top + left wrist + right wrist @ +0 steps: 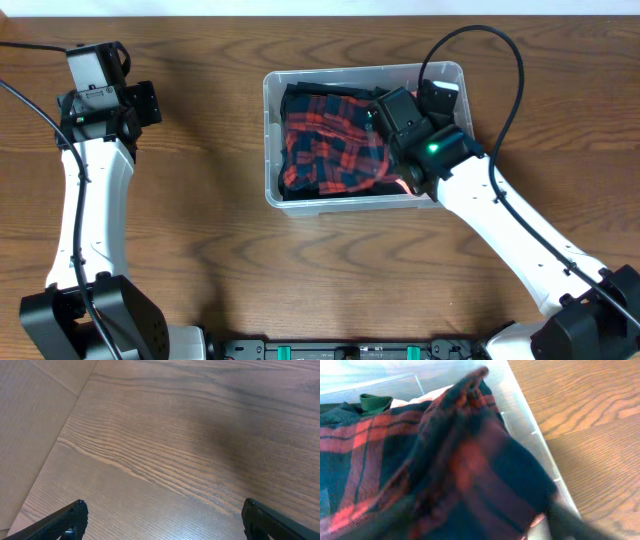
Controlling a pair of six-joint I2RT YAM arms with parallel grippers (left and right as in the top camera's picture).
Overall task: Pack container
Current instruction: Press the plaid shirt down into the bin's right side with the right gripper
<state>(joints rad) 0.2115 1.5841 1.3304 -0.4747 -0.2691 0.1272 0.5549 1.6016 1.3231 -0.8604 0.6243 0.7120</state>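
The container [270, 150] is a clear plastic tub at the table's middle back. A red and dark blue plaid cloth [325, 145] fills most of it. My right gripper [388, 122] is above the tub's right half, letting go of the cloth. In the right wrist view the plaid cloth [445, 460] bunches up between my blurred fingers [475, 525], which stand wide apart. The tub's wall [525, 425] runs along the right. My left gripper [150, 100] is at the far left, open and empty over bare wood [162, 520].
A green piece [372, 402] and a pale pink piece [407, 401] of fabric lie under the plaid cloth at the tub's far end. The wooden table [200, 250] surrounds the tub. A black cable [505, 70] loops over the right arm.
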